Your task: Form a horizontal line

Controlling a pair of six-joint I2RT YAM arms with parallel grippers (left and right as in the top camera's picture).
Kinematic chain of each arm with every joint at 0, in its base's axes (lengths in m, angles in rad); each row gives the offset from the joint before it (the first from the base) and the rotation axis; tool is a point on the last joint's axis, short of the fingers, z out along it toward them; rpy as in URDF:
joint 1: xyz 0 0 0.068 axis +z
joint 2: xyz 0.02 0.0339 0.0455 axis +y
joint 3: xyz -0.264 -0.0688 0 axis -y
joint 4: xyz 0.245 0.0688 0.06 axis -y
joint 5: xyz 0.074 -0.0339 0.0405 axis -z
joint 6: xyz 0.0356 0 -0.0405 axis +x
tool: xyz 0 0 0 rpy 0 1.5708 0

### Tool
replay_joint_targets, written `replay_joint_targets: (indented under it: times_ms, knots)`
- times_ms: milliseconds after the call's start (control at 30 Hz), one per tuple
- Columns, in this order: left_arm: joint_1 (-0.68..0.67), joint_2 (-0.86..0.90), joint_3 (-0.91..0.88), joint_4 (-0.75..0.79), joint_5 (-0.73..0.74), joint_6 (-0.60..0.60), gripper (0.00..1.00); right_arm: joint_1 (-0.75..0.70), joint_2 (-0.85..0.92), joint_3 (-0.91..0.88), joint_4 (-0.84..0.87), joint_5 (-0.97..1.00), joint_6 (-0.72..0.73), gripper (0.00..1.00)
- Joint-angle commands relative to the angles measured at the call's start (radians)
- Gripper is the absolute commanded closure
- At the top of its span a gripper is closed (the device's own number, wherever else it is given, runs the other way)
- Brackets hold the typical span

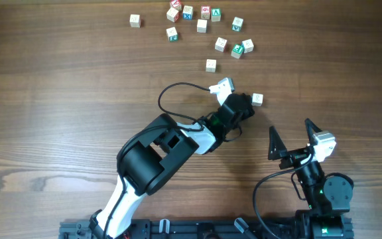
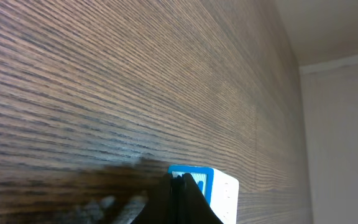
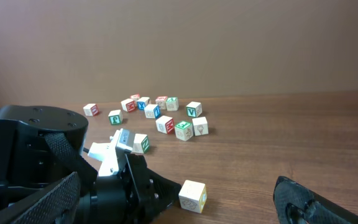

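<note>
my left end effector (image 1: 247,103) is closed with nothing between its fingers. its tip is just beside a lone pale cube (image 1: 257,99) with a blue-framed face, out on the wooden surface (image 1: 58,99). i cannot tell if they touch. my right end effector (image 1: 292,136) stands wide open and empty. the other cubes (image 1: 201,26) lie scattered at the far side, not in a row.

We count about a dozen small pale wooden cubes (image 1: 201,25), coloured symbols on their faces, scattered in a loose far cluster, mostly apart. A lone cube (image 1: 210,65) lies nearer, and the nearest cube (image 1: 257,99) sits flat further right, well apart from it
</note>
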Motion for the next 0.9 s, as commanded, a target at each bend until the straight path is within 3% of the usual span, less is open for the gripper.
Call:
replay_joint_targets:
  times_ms: [0, 700, 867]
  knots:
    - [-0.004, 0.026, 0.016, -0.001, -0.004, 0.028, 0.96, -0.002, -0.001, 0.001, 0.002, 0.009, -0.012, 0.00]
    - [-0.008, 0.026, 0.016, -0.004, 0.032, 0.029, 0.96, -0.002, -0.001, 0.001, 0.002, 0.009, -0.013, 0.00]
    - [0.003, 0.018, 0.016, -0.064, 0.032, 0.095, 0.96, -0.002, -0.001, 0.001, 0.002, 0.009, -0.012, 0.00]
